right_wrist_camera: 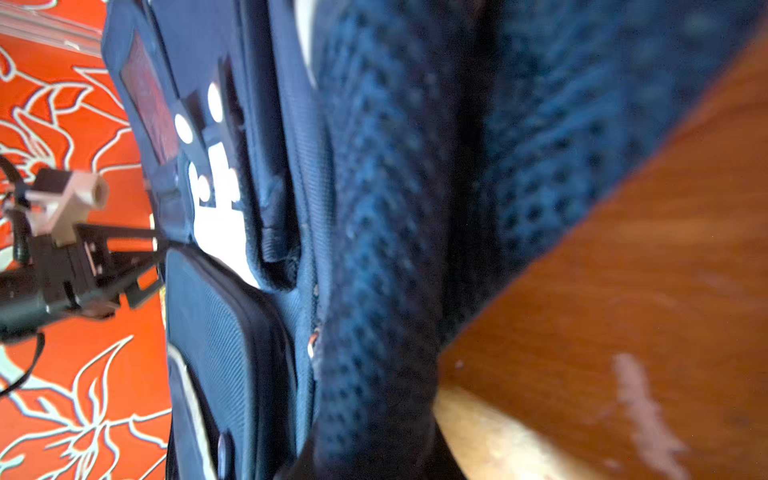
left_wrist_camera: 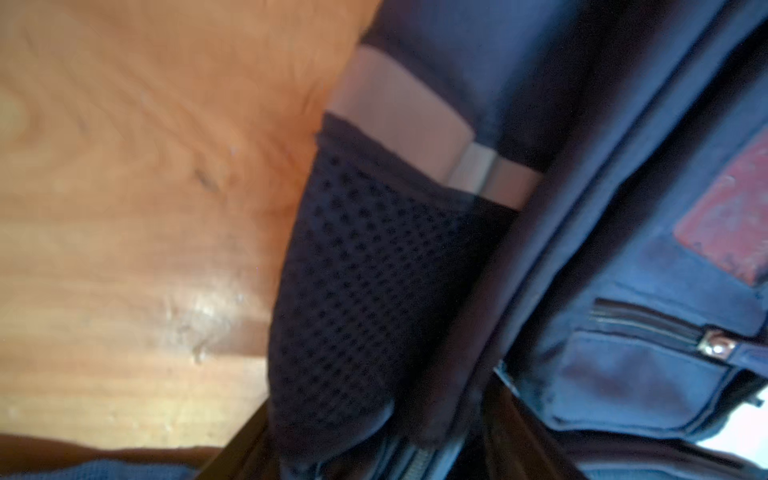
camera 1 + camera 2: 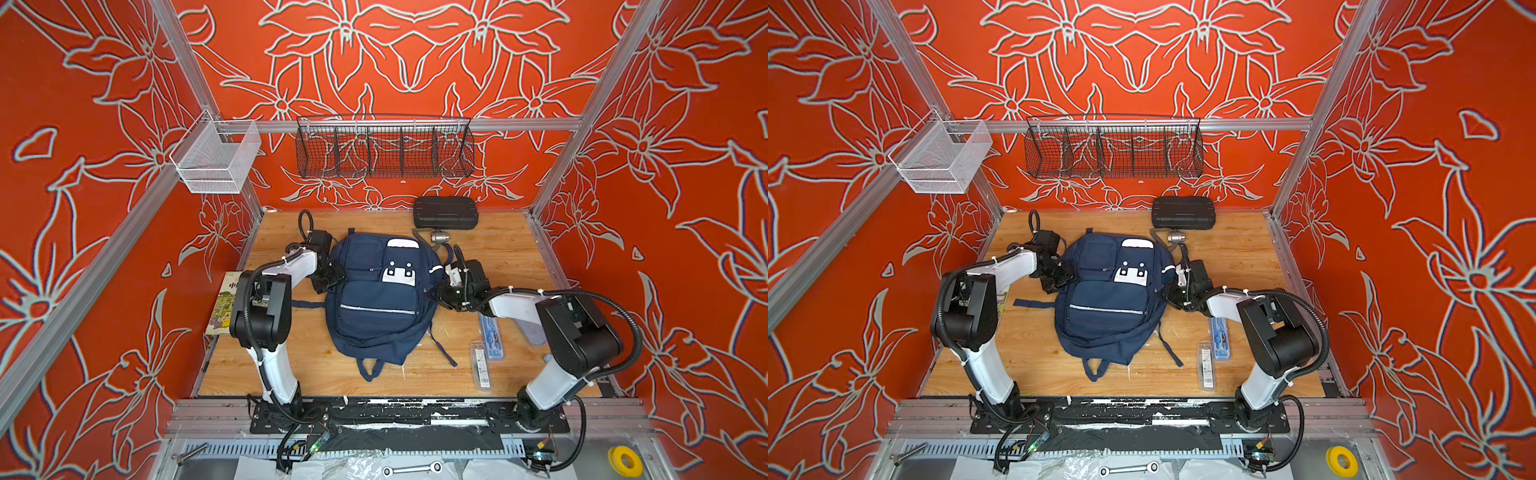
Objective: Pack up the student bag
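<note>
- Student bag (image 3: 378, 299) (image 3: 1108, 299), a large navy blue fabric backpack with white stripes and a white patch, lay front-up in the middle of the wooden tabletop (image 3: 507, 257), with its straps spread on the wood.
- The left gripper (image 3: 334, 276) (image 3: 1063, 276) was pressed against the bag's left side. Its wrist view was filled by the dark mesh side pocket (image 2: 374, 291), and I could not tell whether the fingers were clenched on it or released.
- The right gripper (image 3: 441, 291) (image 3: 1170, 293) was against the bag's right side. Its wrist view showed blurred blue mesh (image 1: 395, 208) close up, and the state of those fingers could not be told either.
- A black hard plastic case (image 3: 444, 212) stood at the far edge of the table, with a small metal cylinder (image 3: 439, 238) just in front of it.
- An illustrated green-covered book (image 3: 224, 303) lay at the left edge, partly under the left arm.
- A blue transparent box (image 3: 492, 338) and a clear flat packet (image 3: 481, 368) lay side by side to the right of the bag.
</note>
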Tool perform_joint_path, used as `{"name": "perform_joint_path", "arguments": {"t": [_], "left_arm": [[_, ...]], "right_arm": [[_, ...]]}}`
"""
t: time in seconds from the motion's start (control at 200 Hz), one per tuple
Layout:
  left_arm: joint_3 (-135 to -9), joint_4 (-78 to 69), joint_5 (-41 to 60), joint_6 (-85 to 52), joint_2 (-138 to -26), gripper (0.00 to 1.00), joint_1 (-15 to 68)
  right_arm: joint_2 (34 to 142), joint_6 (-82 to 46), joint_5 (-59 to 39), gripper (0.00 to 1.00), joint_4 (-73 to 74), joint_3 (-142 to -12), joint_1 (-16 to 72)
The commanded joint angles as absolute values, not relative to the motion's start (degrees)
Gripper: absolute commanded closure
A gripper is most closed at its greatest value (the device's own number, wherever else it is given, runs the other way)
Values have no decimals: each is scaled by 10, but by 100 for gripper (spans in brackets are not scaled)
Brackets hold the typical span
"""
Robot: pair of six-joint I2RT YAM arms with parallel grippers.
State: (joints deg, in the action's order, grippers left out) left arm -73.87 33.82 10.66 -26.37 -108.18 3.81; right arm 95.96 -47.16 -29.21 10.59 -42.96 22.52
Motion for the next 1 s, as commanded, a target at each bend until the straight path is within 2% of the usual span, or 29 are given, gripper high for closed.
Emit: {"name": "perform_joint_path", "arguments": {"t": [0.0,0.105,0.16,0.275,0.39,0.525,0.716,0.871,0.996], "left_arm": [[-798,349,130,-226,-1124,36,41],[-879,386,122,-191,-1166,36,37],[-912,410,120,-181,-1179,35,29],[-914,417,122,-177,-1161,27,8],[-887,418,127,-176,-1128,22,-3],[-857,436,138,-192,-1085,19,-3],[-782,446,150,-237,-983,15,-3],[-701,428,200,-290,-909,14,-1],[-658,418,211,-317,-869,14,5]], "right_arm": [[945,-457,-343,72,78,-458,263],[934,-420,-345,50,57,-476,278],[915,-387,-322,45,45,-469,279],[859,-296,-237,36,12,-437,279],[812,-222,-184,35,17,-391,279],[790,-137,-185,38,32,-355,279],[826,-89,-199,42,14,-363,280],[853,-10,-189,43,-12,-389,278],[886,29,-225,45,-3,-415,278]]}}
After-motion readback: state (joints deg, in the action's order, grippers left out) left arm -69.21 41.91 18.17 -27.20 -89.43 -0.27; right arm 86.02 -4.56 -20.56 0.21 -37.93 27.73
